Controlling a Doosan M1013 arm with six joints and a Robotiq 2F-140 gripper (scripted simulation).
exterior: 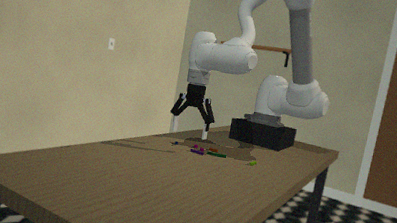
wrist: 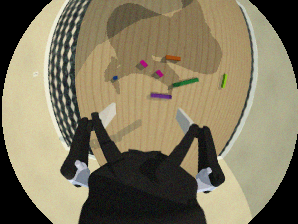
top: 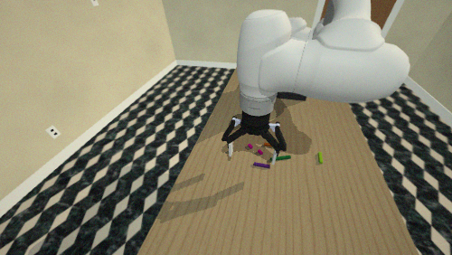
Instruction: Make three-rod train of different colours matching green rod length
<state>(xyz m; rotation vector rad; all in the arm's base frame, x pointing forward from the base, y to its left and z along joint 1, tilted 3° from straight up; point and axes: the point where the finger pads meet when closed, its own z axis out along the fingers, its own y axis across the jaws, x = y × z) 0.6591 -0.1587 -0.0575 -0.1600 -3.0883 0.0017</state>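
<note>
With the train apparently unstarted, the spread pincer (top: 252, 155) (exterior: 189, 132) (wrist: 146, 110) probably must align above the lime rod, at three o'clock from the green rod (top: 283, 158) (exterior: 216, 155) (wrist: 185, 82) in the wrist view.

So the arm (top: 312, 68) (exterior: 304, 50) is wearing smooth, glossy-looking white with fat rounded joints, and one long link is looking greyer. A grey ring is circling the wrist end. The gripper (top: 256, 151) (exterior: 190, 128) (wrist: 146, 110) is rocking a black body, skinny black linkages, silvery bits at the knuckles and flat pale fingertips. Pretty clean look, honestly.
</note>
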